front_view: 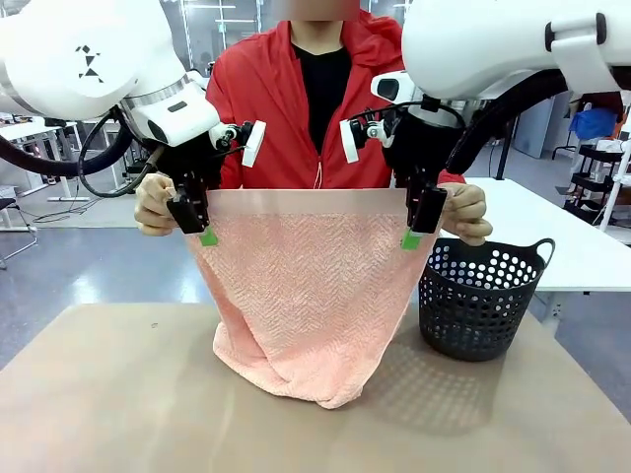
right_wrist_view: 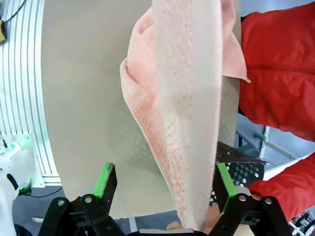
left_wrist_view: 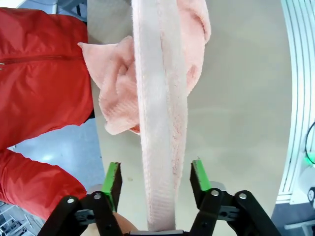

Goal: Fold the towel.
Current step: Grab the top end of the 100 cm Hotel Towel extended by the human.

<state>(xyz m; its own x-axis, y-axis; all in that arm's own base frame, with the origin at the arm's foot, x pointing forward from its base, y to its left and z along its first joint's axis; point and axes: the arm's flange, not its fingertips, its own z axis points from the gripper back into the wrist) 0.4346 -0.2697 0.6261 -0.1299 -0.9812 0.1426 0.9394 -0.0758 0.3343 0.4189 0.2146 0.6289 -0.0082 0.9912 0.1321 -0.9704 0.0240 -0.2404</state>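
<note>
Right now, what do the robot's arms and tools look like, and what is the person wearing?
The left arm and right arm are bulky rounded white shells; the left bears a small black geometric mark. Thick black cables loop beside them. The left tool and right tool are black, two-fingered, with bright green pads. The person wears a red zipped jacket over a black top.

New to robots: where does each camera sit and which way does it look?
Front view: between the white left arm and right arm, facing across the tan table at a person in a red jacket; left pincer and right pincer at the top corners of the salmon-pink terry towel.
Left wrist view: on the left arm, looking down the towel to the table; its open pincer shows.
Right wrist view: likewise on the right arm; its open pincer shows.
Shared: towel, table, jacket.
</note>
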